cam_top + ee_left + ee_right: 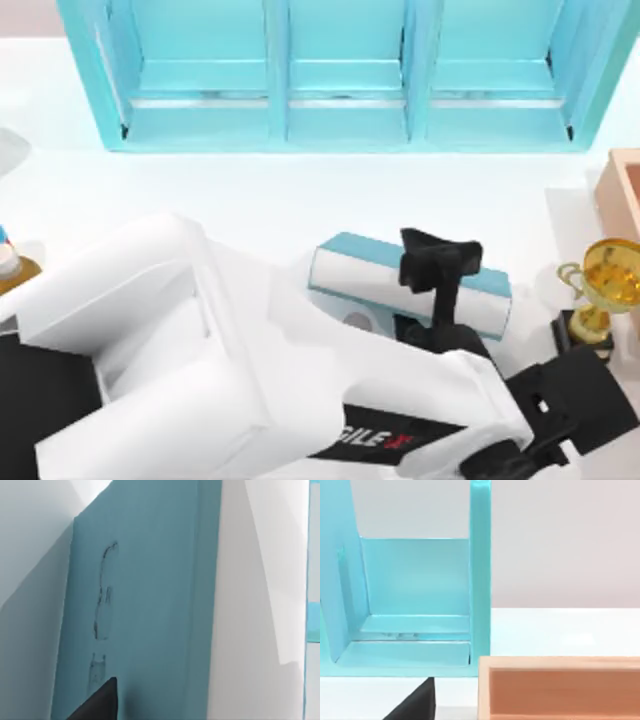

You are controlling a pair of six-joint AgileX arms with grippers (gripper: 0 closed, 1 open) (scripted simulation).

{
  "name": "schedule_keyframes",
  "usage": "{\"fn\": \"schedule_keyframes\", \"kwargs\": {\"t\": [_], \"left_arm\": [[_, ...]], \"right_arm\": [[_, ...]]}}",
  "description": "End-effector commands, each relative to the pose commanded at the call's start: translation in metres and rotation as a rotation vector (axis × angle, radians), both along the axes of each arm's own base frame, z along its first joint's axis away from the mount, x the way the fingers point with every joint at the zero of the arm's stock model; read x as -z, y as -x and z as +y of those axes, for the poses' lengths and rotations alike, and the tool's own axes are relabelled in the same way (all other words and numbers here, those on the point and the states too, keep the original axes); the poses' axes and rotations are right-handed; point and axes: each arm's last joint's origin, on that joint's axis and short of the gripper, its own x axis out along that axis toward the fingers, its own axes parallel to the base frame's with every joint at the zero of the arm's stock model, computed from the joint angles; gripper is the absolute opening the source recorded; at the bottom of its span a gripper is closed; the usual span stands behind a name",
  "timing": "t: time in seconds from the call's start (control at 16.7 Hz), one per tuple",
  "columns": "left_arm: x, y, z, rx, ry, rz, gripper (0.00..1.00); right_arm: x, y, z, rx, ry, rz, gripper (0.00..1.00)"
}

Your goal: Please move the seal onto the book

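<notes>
The seal cannot be made out in any view. The book, a thick teal volume with pale page edges, stands on edge near the middle of the counter, slanting toward the counter's right edge. The left arm reaches across from the counter's left edge, its big white body covering the near-left part of the counter, and its black left tool sits directly over the book's right half, fingers pointing down at it. In the left wrist view the teal cover shows close up, with faint dark scribbled marks on it, and one dark fingertip stands against the cover; whether this tool is wide, narrow or holding something I cannot tell.

Behind the book, along the counter's far edge, stands a bright turquoise shelf unit with three open bays. A gold trophy cup on a black base stands near the right edge, just beside a tan wooden box. A bottle peeks in at the left edge.

The right tool looks toward the shelf's end bay and the wooden box, with one dark fingertip visible; its opening cannot be told.
</notes>
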Motion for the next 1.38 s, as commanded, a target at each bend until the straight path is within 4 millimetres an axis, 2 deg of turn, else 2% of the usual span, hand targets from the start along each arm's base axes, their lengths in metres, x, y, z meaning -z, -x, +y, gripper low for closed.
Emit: {"fn": "schedule_keyframes", "kwargs": {"t": [0.24,0.42,0.6,0.9,1.14,1.38], "left_arm": [[0.003,0.004,0.0,0.003,-0.004,0.01,1.0],[0.01,0.017,-0.002,0.008,-0.002,0.034,1.0],[0.013,0.039,-0.007,0.01,0.025,0.053,1.0],[0.007,0.086,-0.01,0.008,0.066,0.061,1.0],[-0.003,0.122,-0.005,0.006,0.044,0.042,1.0],[-0.009,0.144,0.001,0.004,0.009,0.013,1.0]], "right_arm": [[0.0,0.0,0.0,0.0,0.0,0.0,1.0],[0.0,0.0,0.0,0.0,0.0,0.0,1.0],[0.0,0.0,0.0,0.0,0.0,0.0,1.0],[0.0,0.0,0.0,0.0,0.0,0.0,1.0],[0.0,0.0,0.0,0.0,0.0,0.0,1.0],[0.0,0.0,0.0,0.0,0.0,0.0,1.0]]}}
